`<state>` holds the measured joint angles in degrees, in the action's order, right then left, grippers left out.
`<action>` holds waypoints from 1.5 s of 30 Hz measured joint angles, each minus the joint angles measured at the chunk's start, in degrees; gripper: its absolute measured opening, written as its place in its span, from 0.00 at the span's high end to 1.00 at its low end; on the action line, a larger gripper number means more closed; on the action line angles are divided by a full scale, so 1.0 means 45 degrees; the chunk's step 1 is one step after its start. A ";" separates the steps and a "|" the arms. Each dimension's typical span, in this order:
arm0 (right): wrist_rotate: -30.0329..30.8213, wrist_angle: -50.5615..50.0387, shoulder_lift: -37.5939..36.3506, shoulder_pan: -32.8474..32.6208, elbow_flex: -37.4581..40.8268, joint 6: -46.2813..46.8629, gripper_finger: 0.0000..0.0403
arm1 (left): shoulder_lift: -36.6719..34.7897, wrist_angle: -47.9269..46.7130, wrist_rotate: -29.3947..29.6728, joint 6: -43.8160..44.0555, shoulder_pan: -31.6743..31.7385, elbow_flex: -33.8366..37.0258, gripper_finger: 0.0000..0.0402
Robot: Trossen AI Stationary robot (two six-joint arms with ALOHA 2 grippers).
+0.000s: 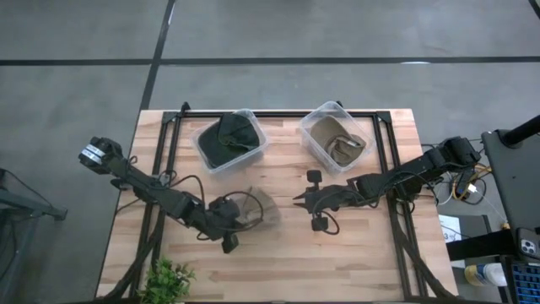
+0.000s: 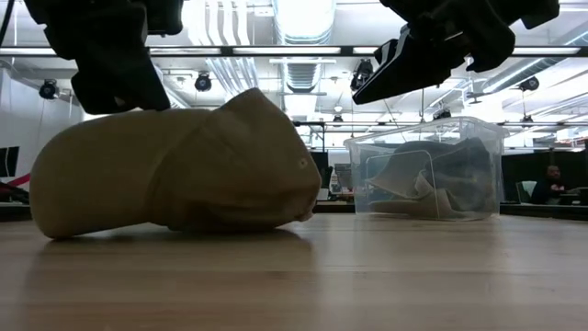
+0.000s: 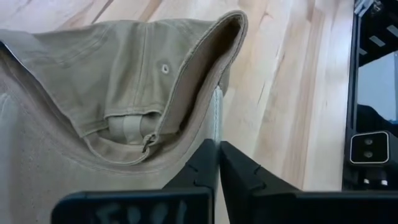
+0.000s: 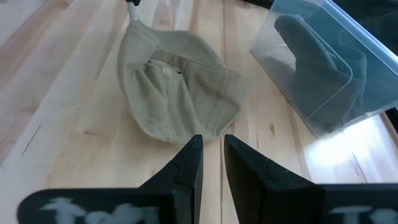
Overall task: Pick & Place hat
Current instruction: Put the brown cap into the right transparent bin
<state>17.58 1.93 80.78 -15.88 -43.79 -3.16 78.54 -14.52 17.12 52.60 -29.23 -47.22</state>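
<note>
A khaki cap (image 1: 260, 207) lies on the wooden table near its middle. It rests on its side in the low view (image 2: 184, 165), and the right wrist view (image 4: 174, 93) shows it too. My left gripper (image 1: 234, 213) is at the cap's left side, shut on it. The left wrist view shows the cap's back strap (image 3: 134, 130) and an eyelet (image 3: 165, 67). My right gripper (image 1: 297, 200) hovers to the cap's right, clear of it, its fingers a narrow gap apart (image 4: 213, 146). My left gripper pinches the cap's brim edge between its two fingers. The fingers (image 3: 202, 165) come slanting down from the table's left. The cap's side rests on the table (image 2: 165, 230).
Two clear plastic bins stand along the far edge: one with dark caps (image 1: 229, 139), one with khaki caps (image 1: 335, 139). A small green plant (image 1: 169, 279) sits at the near left edge. Bare wood lies in front of the cap.
</note>
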 joint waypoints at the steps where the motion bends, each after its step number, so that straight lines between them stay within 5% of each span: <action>1: 0.0000 -0.0002 -0.0001 0.0000 0.0000 -0.0002 0.85 | 0.0000 0.0011 0.0014 0.0011 0.0000 0.0000 0.96; 15: 0.0000 -0.0019 -0.0001 0.0000 0.0019 -0.0003 0.85 | 0.0000 0.1630 0.0536 -0.0786 0.0034 0.0141 1.00; 32: -0.0005 -0.0465 -0.1772 -0.0200 0.0019 0.0185 0.87 | -0.0005 0.3154 0.2978 -0.0233 0.0222 0.0141 1.00; 38: -0.0496 -0.0503 -0.1866 -0.0311 0.0024 0.0248 0.87 | -0.0010 0.1840 0.1261 -0.0635 0.0223 0.0141 1.00; 45: -0.0653 -0.0744 -0.1704 -0.0308 0.0024 0.0345 0.87 | -0.0012 -0.0361 0.0373 0.3144 0.0282 0.0141 0.97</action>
<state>14.65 -1.41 73.11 -17.26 -43.68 -1.61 78.49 -16.15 18.80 66.75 -27.97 -46.59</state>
